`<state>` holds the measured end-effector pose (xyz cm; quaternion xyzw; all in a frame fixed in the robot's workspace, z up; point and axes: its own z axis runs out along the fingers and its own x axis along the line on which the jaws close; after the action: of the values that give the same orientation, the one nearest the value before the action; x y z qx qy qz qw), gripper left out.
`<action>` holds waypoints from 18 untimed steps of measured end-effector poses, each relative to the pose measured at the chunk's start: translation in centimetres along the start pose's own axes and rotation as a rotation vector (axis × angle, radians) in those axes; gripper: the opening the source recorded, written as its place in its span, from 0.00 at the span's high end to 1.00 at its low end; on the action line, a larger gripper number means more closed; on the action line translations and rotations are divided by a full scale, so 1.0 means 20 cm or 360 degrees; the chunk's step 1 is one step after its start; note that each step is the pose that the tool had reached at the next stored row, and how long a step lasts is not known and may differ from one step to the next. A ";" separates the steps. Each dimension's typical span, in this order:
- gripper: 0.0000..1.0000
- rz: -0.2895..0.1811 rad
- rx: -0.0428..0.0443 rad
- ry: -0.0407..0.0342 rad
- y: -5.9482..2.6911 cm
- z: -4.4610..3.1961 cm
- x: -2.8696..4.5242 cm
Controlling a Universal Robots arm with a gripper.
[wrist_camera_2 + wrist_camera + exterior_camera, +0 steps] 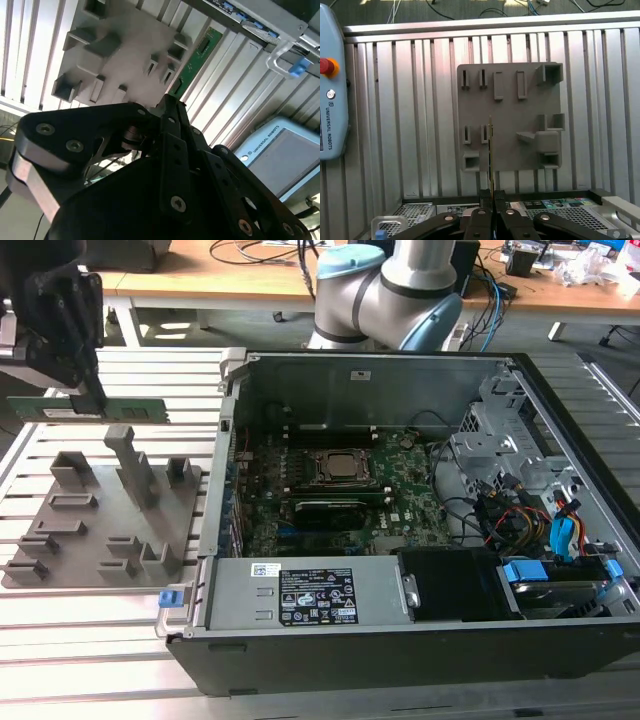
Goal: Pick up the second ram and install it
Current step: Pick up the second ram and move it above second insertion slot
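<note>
The black tool is hanging at the exterior view's upper left, pointing down, its slim fingers pinching the second ram. The thin green stick is being held level and on edge, clear above the grey plastic holder tray with its upright posts. The tray is resting on the ribbed metal bench beside the open computer case.

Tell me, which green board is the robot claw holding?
The thin RAM stick, pinched by the gripper above the grey holder tray. The other green board, the large motherboard, sits inside the computer case.
</note>
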<state>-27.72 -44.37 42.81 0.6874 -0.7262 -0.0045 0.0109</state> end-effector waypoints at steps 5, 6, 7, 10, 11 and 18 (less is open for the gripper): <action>0.87 0.0000 0.0000 0.0001 -0.156 -0.004 -0.008; 0.87 0.0000 0.0000 0.0001 -0.178 -0.004 -0.009; 0.87 0.0000 0.0000 0.0001 -0.195 -0.004 -0.011; 0.87 0.0000 0.0000 0.0001 -0.295 -0.007 -0.016; 0.87 0.0000 0.0000 0.0002 -0.318 -0.007 -0.017; 0.87 0.0000 0.0000 0.0002 -0.448 -0.010 -0.024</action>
<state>-18.74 -44.38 42.81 0.6874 -0.7261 -0.0042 0.0114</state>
